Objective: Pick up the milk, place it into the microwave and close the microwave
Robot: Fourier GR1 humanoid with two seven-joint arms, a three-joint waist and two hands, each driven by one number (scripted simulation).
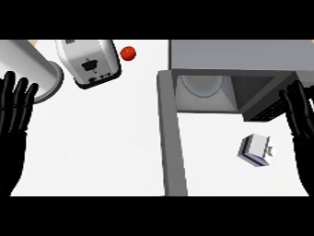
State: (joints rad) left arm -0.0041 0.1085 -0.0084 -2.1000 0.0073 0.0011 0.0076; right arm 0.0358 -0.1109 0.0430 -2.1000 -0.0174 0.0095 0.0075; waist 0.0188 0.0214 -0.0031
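Step in hand: the pick – not yet begun, by my reading. The milk lies on the counter near its right edge, just in front of the open microwave, tipped at an angle, touching neither hand. The right hand is at the right edge, fingers straight and up, holding nothing; the left hand is at the left edge, also flat and empty (both look parked, not reaching).

The microwave door stands swung out toward the counter's front, left of the milk; the cavity shows a round plate inside.

Next move, as I judge it: the right hand comes in and down over the milk, curls round it, lifts, carries it back into the cavity – then the door gets pushed shut, likely by the left hand.

Writing: none readable. The milk shows white and blue faces only, no legible label. The toaster and tomato at the back edge carry no visible marks.
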